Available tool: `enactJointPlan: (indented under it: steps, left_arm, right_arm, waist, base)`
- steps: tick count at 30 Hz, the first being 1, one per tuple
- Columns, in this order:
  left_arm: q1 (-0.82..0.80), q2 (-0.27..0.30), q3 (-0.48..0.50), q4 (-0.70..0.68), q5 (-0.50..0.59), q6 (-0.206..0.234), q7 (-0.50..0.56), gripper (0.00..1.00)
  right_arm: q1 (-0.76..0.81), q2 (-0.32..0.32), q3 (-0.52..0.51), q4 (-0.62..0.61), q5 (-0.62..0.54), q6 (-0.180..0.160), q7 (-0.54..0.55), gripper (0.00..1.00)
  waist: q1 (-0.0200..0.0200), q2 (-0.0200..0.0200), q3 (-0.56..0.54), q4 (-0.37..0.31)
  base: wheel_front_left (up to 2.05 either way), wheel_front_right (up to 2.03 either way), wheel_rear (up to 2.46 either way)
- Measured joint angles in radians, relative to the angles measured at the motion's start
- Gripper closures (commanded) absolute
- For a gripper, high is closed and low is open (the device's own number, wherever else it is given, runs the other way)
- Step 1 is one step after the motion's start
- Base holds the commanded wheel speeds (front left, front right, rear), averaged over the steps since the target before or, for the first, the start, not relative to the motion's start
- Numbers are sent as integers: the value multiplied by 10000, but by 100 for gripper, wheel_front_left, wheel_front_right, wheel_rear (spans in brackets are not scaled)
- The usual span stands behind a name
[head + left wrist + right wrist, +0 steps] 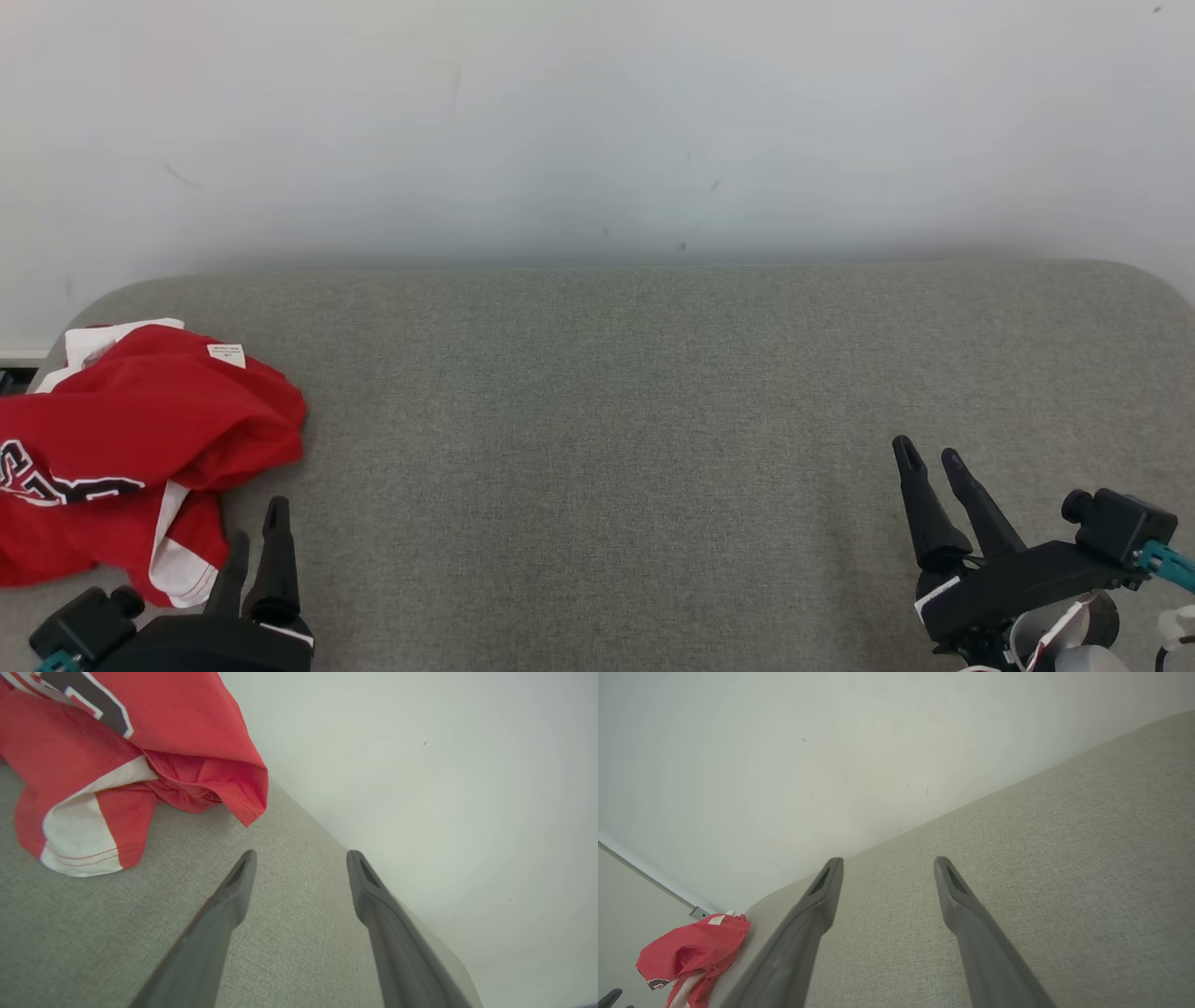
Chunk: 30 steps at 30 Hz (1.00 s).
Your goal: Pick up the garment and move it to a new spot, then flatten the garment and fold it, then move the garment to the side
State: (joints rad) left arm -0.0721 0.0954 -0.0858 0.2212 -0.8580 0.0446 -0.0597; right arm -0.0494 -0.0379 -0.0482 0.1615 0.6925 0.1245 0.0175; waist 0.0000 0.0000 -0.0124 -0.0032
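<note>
At the near edge of the grey fabric-covered table [597, 420], the left gripper [258, 523] and right gripper [928, 450] hover at opposite corners, fingers spread and empty. The crumpled red garment [140, 439], trimmed in white with dark lettering, lies heaped at the table's left end, just beside the left gripper. A pale wall [597, 121] rises behind the table's far edge.

Parted fingers [817, 905] over grey surface [1064, 858], garment [691, 947] well apart.
</note>
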Motion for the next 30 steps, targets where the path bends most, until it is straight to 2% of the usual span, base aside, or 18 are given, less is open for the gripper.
enactJointPlan:
  steps: [14,18,23,30]
  left_arm:
    - [-37,715,-755,-541,2010,520,786,0]
    - [-40,941,-1016,-786,2594,593,951,0]
    - [-52,1089,-1158,-905,2976,646,1047,0]
    - [-73,1292,-1204,-1018,3574,966,1018,0]
  right_arm:
    - [153,-25,-86,-732,-2075,15,585,0]
    - [227,-40,-430,-865,-2520,17,719,0]
    - [326,-42,-602,-1043,-3131,17,861,0]
    - [359,-52,-625,-1197,-3724,19,966,0]
  waist:
    - [0,0,-126,43]
    - [0,0,-166,72]
    - [0,0,-200,73]
    - [0,0,-232,58]
  base:
    - [0,0,0]
    - [0,0,0]
    - [0,0,0]
    - [0,0,0]
